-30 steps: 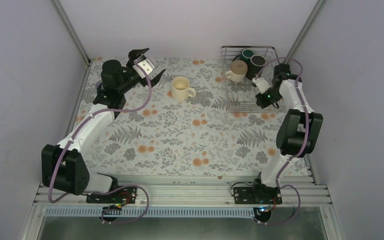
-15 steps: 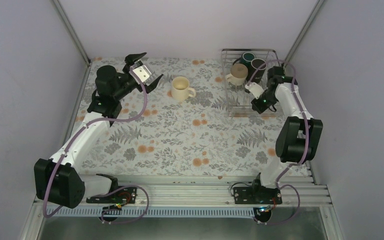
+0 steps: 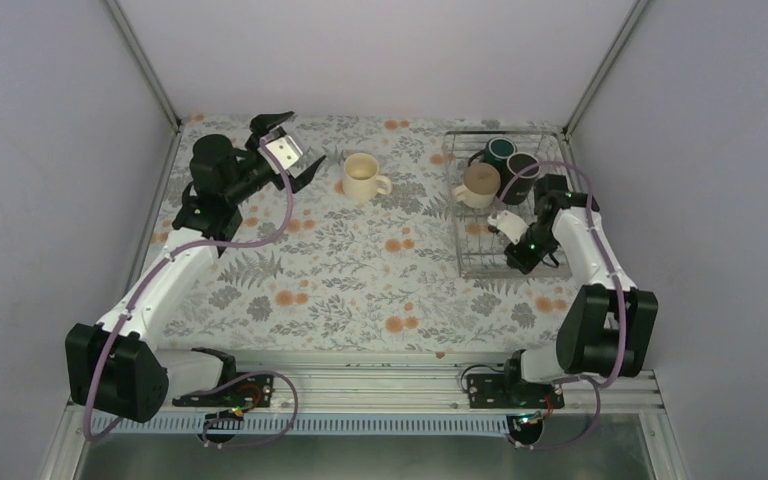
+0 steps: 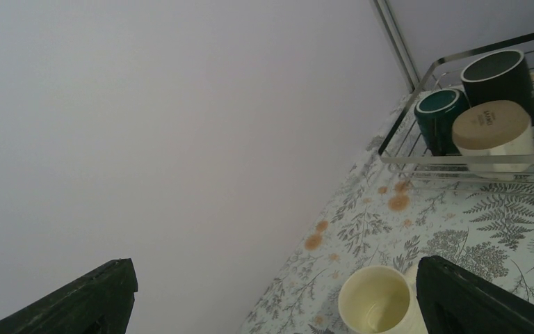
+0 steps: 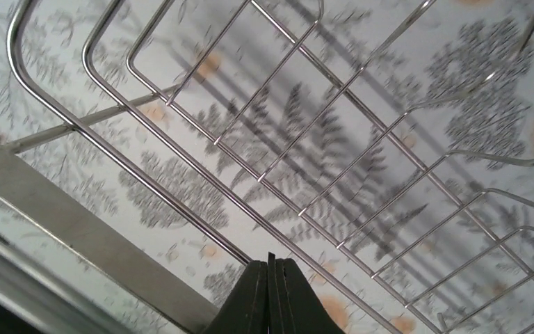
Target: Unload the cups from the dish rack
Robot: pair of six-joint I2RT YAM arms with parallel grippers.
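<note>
The left gripper (image 3: 292, 147) is up in the air at the far left of the table (image 3: 360, 290); its two fingers are spread wide apart and it holds nothing; it points at a cream mug (image 3: 361, 176), which is near it but not touching it.

That cream mug stands upright on the flowery table, out of the rack, with its mouth up and nothing inside it; its handle sticks out to the right.

Further right is the dish rack (image 3: 480, 252), a basket of thin silver wire, on the right side of the table; three mugs sit close together at its far end; the second cream mug (image 3: 480, 181) is nearest, turned with its tan bottom up and its handle to the left; the green mug (image 3: 501, 149) is behind it at the back; the black mug (image 3: 522, 165) is just beside the green one, on the right; the near part of the rack has only bare wires, and the leaf pattern shows through them.

The right gripper (image 3: 516, 264) reaches down at the near end of the rack; in the right wrist view its fingers are pressed tight together, pinching one of the wires of the rack.
</note>
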